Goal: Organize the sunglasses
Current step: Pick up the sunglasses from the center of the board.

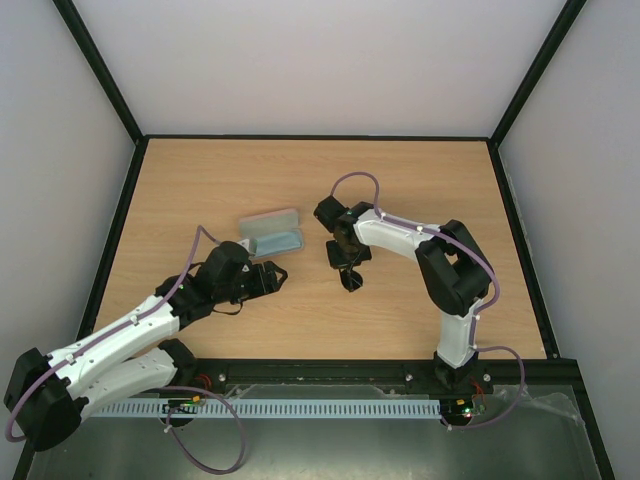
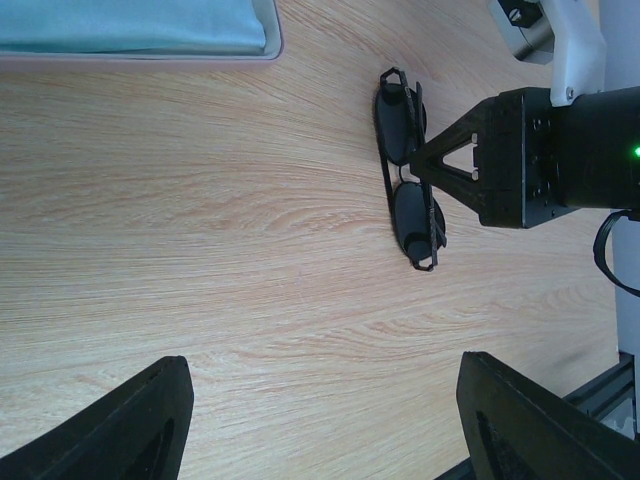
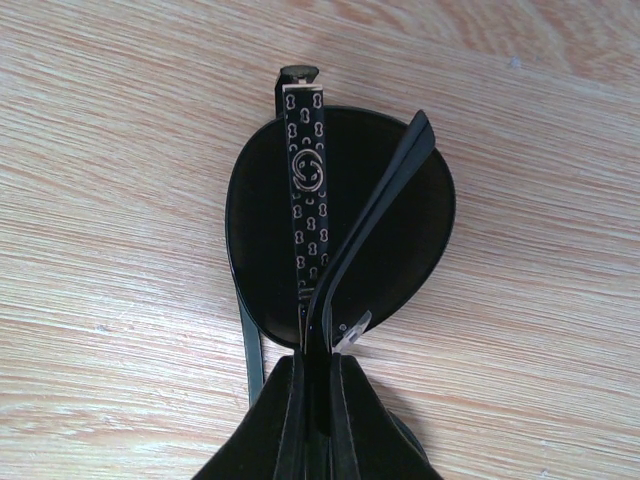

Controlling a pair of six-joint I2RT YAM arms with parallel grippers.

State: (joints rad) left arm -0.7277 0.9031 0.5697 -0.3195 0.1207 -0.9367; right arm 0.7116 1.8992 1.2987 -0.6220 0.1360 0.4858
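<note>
1. The right tool (image 3: 318, 372) had its two fingers pressed together on the sunglasses (image 3: 400, 230), pinching them at the middle, where the folded arms crossed close to the bridge.
2. One arm of the frame bore a light, repeated pattern and a round emblem; the other arm, plain and dark, lay slantwise over the same dark lens.
3. In the left wrist view, the right tool (image 2: 440, 168) met the sunglasses (image 2: 395, 125) between the two oval lenses, which lay in a row along the pale wooden tabletop (image 2: 200, 250).
4. Whether the sunglasses rested on the wood or hung just above it could not be told.
5. The left tool (image 2: 330, 420) stood spread wide and held nothing, its fingers (image 2: 130, 420) low over bare wood and well apart from the sunglasses.
6. From above, the sunglasses (image 1: 352, 282) were near the middle of the tabletop, between the two arms.
7. An open glasses case (image 1: 268, 219) lay behind the left tool (image 1: 272, 277), with a light blue cloth (image 1: 275, 242) in its nearer half.
</note>
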